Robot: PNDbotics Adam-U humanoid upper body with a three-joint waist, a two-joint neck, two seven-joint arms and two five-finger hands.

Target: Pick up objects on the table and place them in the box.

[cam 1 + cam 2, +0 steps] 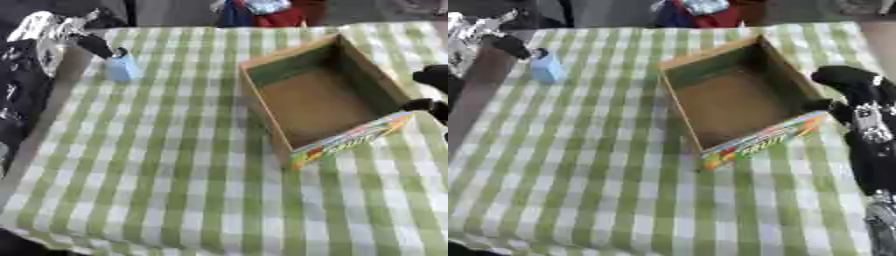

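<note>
A green-and-white checked cloth covers the tabletop [157, 165], which fills nearly the whole view and lies slightly askew.

The box [319, 107], an open wooden one with green inner walls and a bare brown floor, stands on the cloth toward two o'clock from the middle of the view. Nothing shows inside it. Its near wall carries a bright printed panel in yellow, red and green.

The right hand [852, 95], black with silver parts along the arm, comes in at three o'clock and sits against the box's right side, just beside the near right corner. One dark finger touches the corner by the printed panel, and another dark part rises further back along the right wall. The pictures do not show whether its fingers are curled or straight, so I cannot tell its state.

The left hand [94, 45] reaches in at eleven o'clock, dark and slim, its tip meeting the top of a small pale blue object [121, 68] that stands upright on the cloth near the far left edge, well apart from the box. Whether it is grasping the object or only touching it cannot be told.
</note>
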